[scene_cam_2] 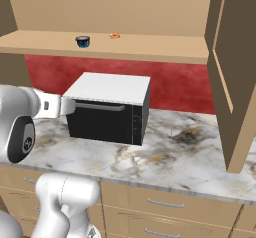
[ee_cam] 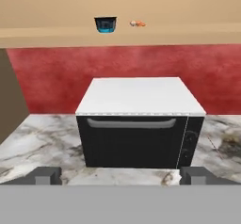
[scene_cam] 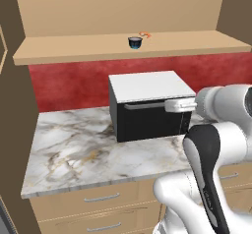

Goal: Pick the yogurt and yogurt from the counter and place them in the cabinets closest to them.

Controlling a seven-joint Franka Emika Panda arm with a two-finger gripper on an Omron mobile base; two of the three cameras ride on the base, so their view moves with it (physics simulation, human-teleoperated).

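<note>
One yogurt (scene_cam: 135,42) (scene_cam_2: 83,41) (ee_cam: 105,24), a tiny teal cup with a dark top, stands upright on the tan shelf board of the cabinets (scene_cam: 74,51) (scene_cam_2: 150,49) (ee_cam: 188,34). My gripper (ee_cam: 121,176) is open, its two dark fingertips wide apart with nothing between them. It hovers over the marble counter (scene_cam: 98,154) (scene_cam_2: 175,157) (ee_cam: 37,138), facing the microwave's front, about level with the cup and away from it. The white hand (scene_cam: 179,105) (scene_cam_2: 55,105) is higher than the microwave's top.
A black microwave with a white top (scene_cam: 147,105) (scene_cam_2: 110,107) (ee_cam: 141,124) sits on the counter under the shelf. A small orange thing (scene_cam: 145,34) (scene_cam_2: 115,35) (ee_cam: 137,24) lies right of the cup. An open cabinet door (scene_cam_2: 225,62) juts out at right. Drawers (scene_cam: 98,198) run below.
</note>
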